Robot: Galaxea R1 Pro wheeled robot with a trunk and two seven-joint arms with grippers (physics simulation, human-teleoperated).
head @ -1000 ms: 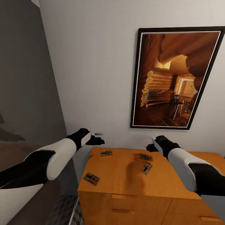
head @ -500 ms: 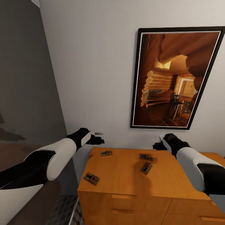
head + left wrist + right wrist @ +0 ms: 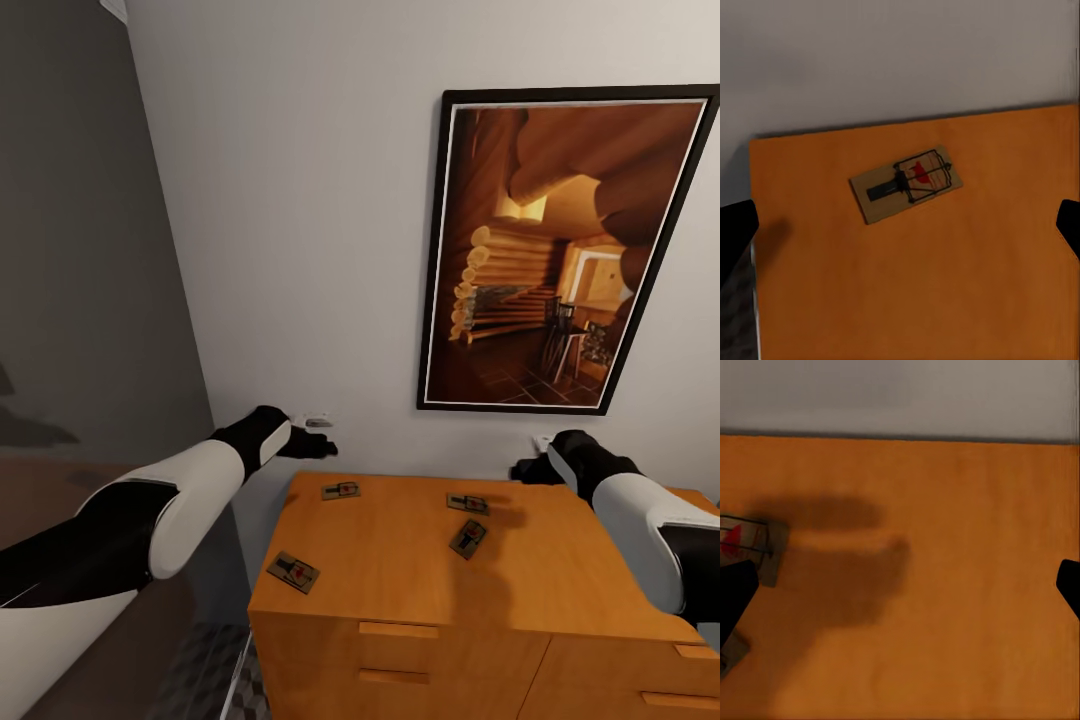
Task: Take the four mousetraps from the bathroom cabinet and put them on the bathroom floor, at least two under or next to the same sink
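Traps: four traps lie untouched on the cabinet.
Grippers: left gripper and right gripper hover, fingers apart.
Risk: thin boards could slip a pinch, skidding floorward.

Four mousetraps spread on the cabinet top; framed picture on the wall behind
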